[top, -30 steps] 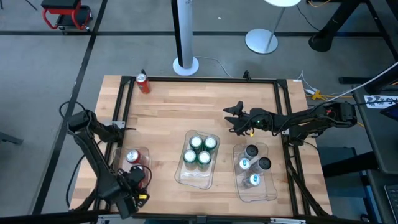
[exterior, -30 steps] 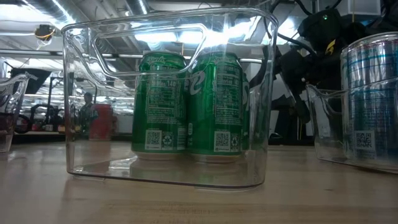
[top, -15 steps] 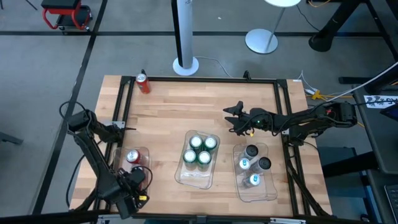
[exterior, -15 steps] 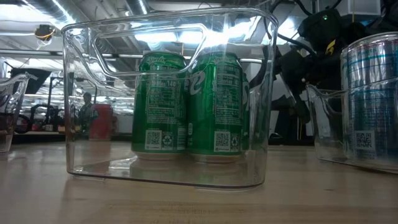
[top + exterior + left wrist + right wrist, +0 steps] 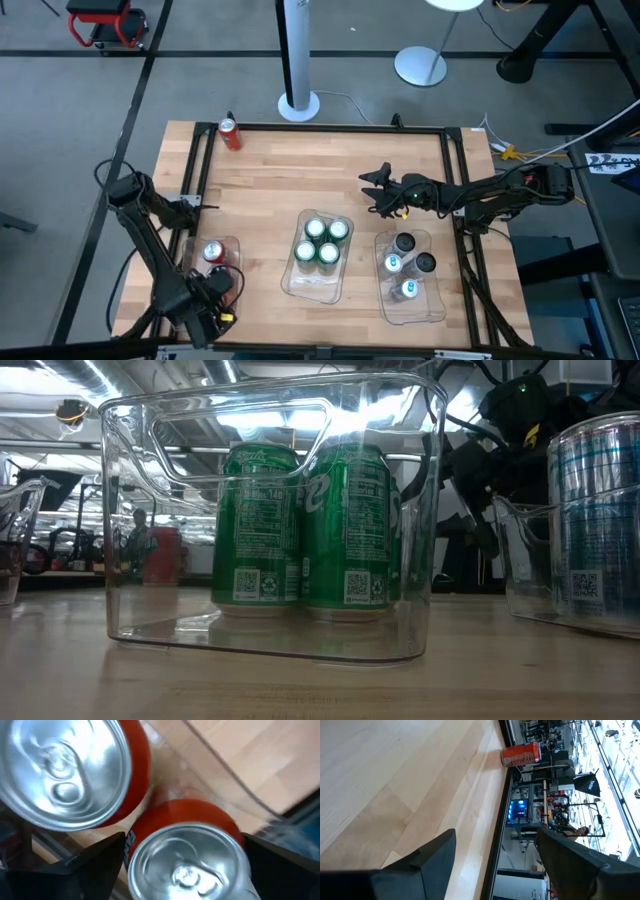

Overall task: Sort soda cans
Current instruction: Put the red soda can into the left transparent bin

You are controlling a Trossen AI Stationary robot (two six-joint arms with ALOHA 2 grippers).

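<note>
My left gripper (image 5: pixel 217 294) points down into the clear left tray (image 5: pixel 236 262), open. Its fingers stand on either side of an upright red soda can (image 5: pixel 187 865). A second red can (image 5: pixel 65 770) (image 5: pixel 213 251) stands beside it in the same tray. Another red can (image 5: pixel 230 133) (image 5: pixel 521 754) stands on the table's far left corner. Several green cans (image 5: pixel 321 241) (image 5: pixel 300 525) fill the middle tray, and several silver-grey cans (image 5: pixel 407 264) (image 5: pixel 598 525) fill the right tray. My right gripper (image 5: pixel 374 186) (image 5: pixel 495 860) hovers open and empty beyond the right tray.
A black frame (image 5: pixel 320 127) runs round the wooden table top. The three clear trays sit in a row near the front edge. Bare wood lies between the trays and the far edge. A lamp pole base (image 5: pixel 298 104) stands on the floor behind the table.
</note>
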